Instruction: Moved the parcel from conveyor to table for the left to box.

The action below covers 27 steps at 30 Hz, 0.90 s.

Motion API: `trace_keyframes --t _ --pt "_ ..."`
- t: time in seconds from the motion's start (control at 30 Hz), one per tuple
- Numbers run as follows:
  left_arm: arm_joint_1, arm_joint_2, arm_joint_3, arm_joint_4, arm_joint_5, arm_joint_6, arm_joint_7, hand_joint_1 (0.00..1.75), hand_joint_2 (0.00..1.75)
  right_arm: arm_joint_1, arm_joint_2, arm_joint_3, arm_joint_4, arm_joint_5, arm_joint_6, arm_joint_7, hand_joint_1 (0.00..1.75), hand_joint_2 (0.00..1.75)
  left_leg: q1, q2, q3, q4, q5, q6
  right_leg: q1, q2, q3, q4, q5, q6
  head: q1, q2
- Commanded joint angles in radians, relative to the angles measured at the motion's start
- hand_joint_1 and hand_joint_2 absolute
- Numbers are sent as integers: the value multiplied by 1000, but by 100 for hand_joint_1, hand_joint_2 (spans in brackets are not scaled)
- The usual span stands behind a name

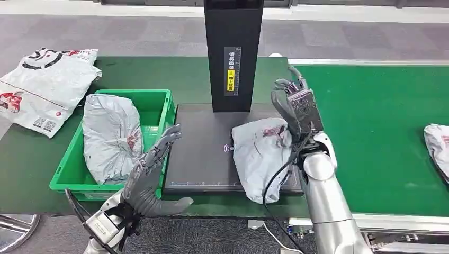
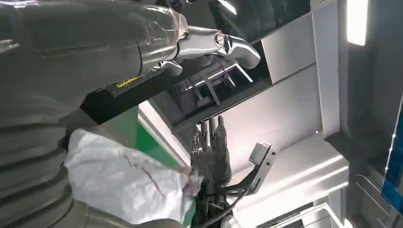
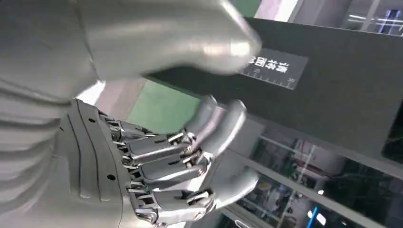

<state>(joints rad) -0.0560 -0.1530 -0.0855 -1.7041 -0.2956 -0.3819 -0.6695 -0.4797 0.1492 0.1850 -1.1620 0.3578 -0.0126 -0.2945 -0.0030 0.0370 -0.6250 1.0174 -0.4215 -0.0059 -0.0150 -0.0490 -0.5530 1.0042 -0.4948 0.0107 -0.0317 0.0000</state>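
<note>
The parcel lies on the dark scan pad of the counter, overhanging its near edge. Your right hand stands beside it, fingers spread, holding nothing. Your left hand is spread likewise; bring it squarely over the parcel's middle before closing, then carry to the green box.

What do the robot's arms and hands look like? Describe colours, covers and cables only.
Both arms are smooth silver metal tubes. The right hand has a grey back panel, exposed metal linkages and grey fingers, with a black cable looping from its wrist. The left hand is dark grey, with a ribbed grey cover behind it.
</note>
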Motion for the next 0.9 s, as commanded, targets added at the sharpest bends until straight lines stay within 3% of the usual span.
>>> trace_keyframes --t 0.03,0.7,0.83,0.9 --pt "-25 22 -31 61 -18 16 2 0 175 -30 -47 22 107 -10 14 3 0 175 2 -4 3 -2 1 -1 1 3 4 -3 1 -1 0 0" --pt "-31 21 -34 68 -19 11 2 0 175 -25 -64 14 131 -30 30 -8 0 175 1 -4 2 -2 1 0 1 2 3 -3 1 -1 0 0" --pt "-43 44 -62 87 -83 18 32 0 175 -21 -78 11 131 -63 68 -7 0 175 2 -5 2 -2 1 0 1 2 4 -3 1 -1 0 0" --pt "-50 44 -85 110 -171 67 74 0 175 1 -90 -1 97 -120 141 6 0 175 0 -3 1 -1 1 0 0 1 2 -1 0 0 0 0"
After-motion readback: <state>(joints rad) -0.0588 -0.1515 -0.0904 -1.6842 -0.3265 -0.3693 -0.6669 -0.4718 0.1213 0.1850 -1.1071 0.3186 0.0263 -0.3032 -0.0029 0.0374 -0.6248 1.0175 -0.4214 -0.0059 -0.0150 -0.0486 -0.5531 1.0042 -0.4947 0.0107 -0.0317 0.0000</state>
